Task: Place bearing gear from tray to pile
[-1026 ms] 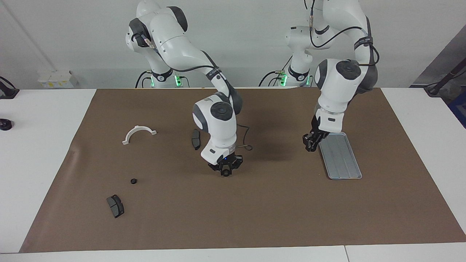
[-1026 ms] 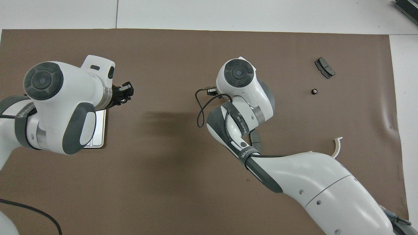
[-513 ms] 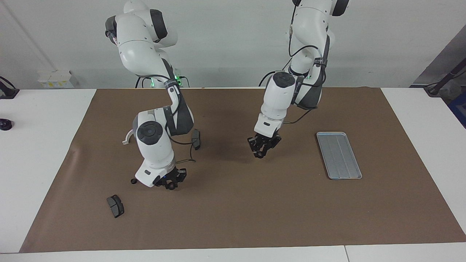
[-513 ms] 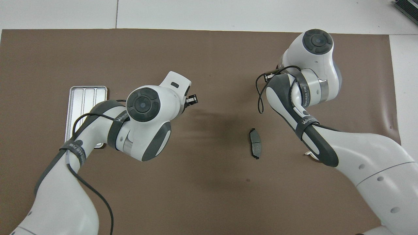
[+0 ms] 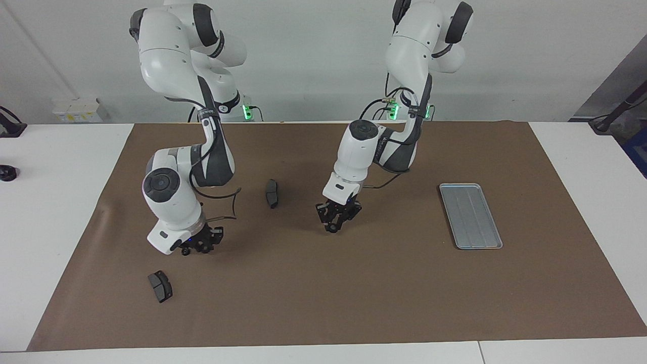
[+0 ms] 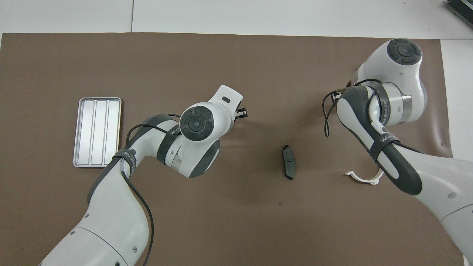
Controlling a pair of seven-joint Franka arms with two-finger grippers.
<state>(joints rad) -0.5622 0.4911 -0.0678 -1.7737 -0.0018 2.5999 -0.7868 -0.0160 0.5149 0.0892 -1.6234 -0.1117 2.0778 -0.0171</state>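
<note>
Two claws are shown displaced from a second earlier. The right claw (image 5: 201,246) is brought just beside a small black gear (image 5: 185,251) toward the right arm's end; the left claw (image 5: 334,223) is drawn well off the tray (image 5: 470,215), seen bare. Whether either claw grips anything cannot be told. Delivery to the pile is judged imminent.

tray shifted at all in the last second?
No. The tray sits at the same spot on the brown mat, toward the left arm's end, its corners unmoved in the facing view. The arms moved.
</note>
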